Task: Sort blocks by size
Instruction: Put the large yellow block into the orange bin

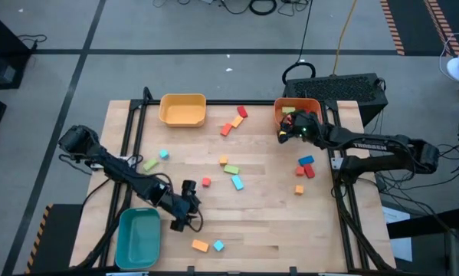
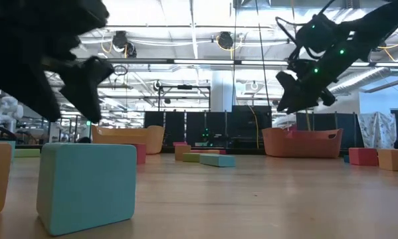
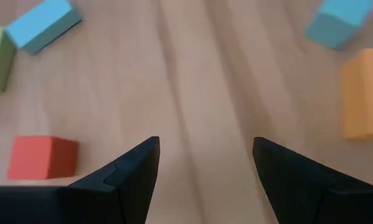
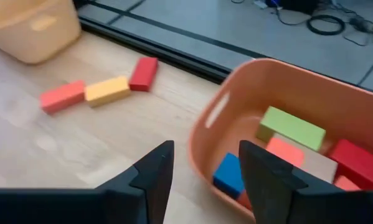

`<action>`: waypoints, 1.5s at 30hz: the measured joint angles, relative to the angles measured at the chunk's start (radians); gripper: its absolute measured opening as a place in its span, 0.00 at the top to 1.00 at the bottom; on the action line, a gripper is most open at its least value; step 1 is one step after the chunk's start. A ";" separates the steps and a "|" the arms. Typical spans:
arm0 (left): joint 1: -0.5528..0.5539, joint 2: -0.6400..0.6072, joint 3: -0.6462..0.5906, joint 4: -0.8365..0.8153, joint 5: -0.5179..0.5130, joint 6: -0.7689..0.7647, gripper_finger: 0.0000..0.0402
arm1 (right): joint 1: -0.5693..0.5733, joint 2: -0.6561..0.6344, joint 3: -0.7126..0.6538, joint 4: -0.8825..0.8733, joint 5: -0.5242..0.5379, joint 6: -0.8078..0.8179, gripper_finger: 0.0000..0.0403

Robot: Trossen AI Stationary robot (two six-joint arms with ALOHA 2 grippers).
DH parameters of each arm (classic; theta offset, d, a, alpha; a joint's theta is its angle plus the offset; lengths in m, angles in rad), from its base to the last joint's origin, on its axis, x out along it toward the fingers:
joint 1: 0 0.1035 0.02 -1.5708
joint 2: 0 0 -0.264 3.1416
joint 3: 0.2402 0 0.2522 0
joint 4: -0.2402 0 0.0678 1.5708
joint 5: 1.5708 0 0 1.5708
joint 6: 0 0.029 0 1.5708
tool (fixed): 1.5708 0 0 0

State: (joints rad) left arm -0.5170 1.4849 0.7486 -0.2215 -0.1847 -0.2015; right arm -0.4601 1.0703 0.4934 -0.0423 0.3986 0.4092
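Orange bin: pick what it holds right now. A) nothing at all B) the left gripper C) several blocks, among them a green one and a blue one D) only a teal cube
C: the right wrist view shows the orange bin with a green block, a blue block and red ones inside.

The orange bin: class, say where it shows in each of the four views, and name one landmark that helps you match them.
High view: the orange bin is at the table's far right, under the right gripper.
Low view: right of centre in the background, beneath that gripper.
Left wrist view: not in it.
Right wrist view: just past the fingers, blocks inside it.
Shared landmark: the yellow bin.
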 joint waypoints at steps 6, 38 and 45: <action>-0.058 0.000 0.025 -0.004 -0.006 0.001 0.35 | 0.086 -0.008 0.000 0.002 -0.004 0.050 0.61; -0.269 0.046 0.029 0.242 -0.050 -0.080 0.35 | 0.741 0.392 0.087 0.456 0.370 0.231 0.72; -0.276 0.121 0.029 0.319 -0.062 -0.082 0.35 | 0.802 0.559 0.305 0.450 0.369 0.115 0.72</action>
State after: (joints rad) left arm -0.7934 1.6062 0.7780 0.0976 -0.2467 -0.2832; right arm 0.3417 1.6298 0.7986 0.4072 0.7672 0.5238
